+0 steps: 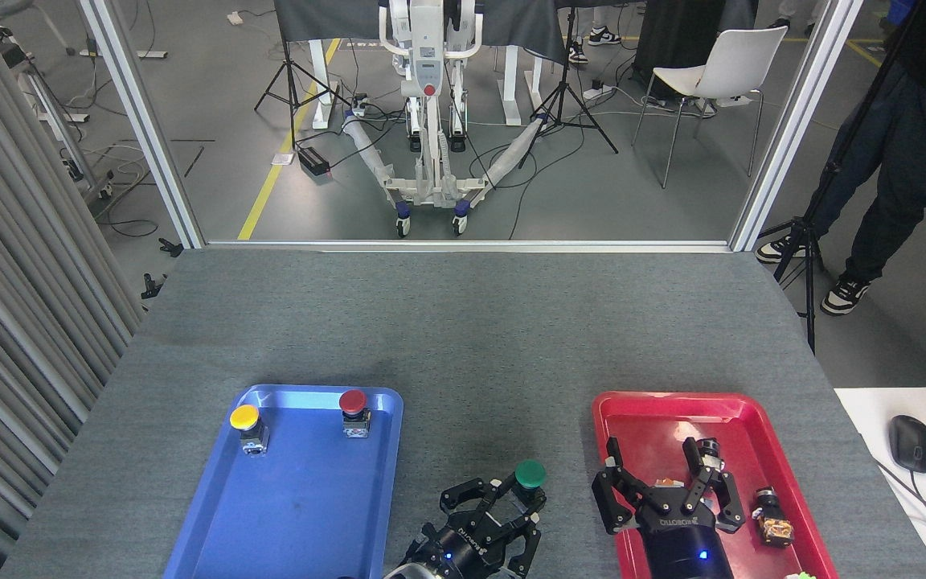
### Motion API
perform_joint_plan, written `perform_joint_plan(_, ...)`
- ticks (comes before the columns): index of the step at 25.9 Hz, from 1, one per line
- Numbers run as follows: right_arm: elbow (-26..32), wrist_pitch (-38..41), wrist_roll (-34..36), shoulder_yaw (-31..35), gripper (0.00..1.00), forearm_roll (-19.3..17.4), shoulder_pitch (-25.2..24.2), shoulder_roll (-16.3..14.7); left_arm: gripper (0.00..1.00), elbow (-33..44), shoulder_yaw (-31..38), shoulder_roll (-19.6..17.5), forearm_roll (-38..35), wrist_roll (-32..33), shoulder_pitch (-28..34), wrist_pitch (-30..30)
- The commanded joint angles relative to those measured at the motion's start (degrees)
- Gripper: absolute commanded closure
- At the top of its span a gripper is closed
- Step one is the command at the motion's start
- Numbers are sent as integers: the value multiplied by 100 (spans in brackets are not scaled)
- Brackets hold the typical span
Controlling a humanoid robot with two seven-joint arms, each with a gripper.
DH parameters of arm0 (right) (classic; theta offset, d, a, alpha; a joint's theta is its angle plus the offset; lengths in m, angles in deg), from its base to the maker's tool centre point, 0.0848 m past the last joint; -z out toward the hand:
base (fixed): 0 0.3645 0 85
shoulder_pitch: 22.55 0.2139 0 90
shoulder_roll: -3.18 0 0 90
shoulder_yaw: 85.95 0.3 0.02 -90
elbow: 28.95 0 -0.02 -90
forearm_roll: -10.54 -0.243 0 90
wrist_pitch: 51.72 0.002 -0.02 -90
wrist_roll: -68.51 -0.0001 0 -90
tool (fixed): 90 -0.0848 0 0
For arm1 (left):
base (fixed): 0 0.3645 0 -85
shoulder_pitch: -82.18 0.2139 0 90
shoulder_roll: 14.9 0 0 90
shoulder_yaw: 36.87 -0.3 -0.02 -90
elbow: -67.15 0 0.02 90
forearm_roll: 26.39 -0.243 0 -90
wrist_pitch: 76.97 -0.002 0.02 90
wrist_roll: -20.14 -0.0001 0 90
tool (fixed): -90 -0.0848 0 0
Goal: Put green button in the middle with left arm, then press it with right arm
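Currently, head view: my left gripper (511, 507) pinches the green button (530, 474) over bare grey cloth (463, 338) between blue tray (214, 515) and red tray (672, 402), for central placement; right gripper (660, 490) waits splayed, empty

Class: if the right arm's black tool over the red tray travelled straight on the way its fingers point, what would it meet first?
The right tool points away toward the red plastic tray's far rim; whether it would meet that or pass over it is unclear, since its height is unclear.
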Motion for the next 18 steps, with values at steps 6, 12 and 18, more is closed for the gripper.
perform_joint_plan(6,7,-27,0,-236,0,0,-5,44,16,71,-4,-9,-7,-161,29,-137)
perform_joint_plan(12,-2,-45,-35,-263,1,26,-5,88,11,949,-4,-87,-24,-161,530,-181)
perform_joint_plan(18,7,-54,-167,-430,8,53,-5,185,11,3121,110,-1054,2,-117,1505,-840)
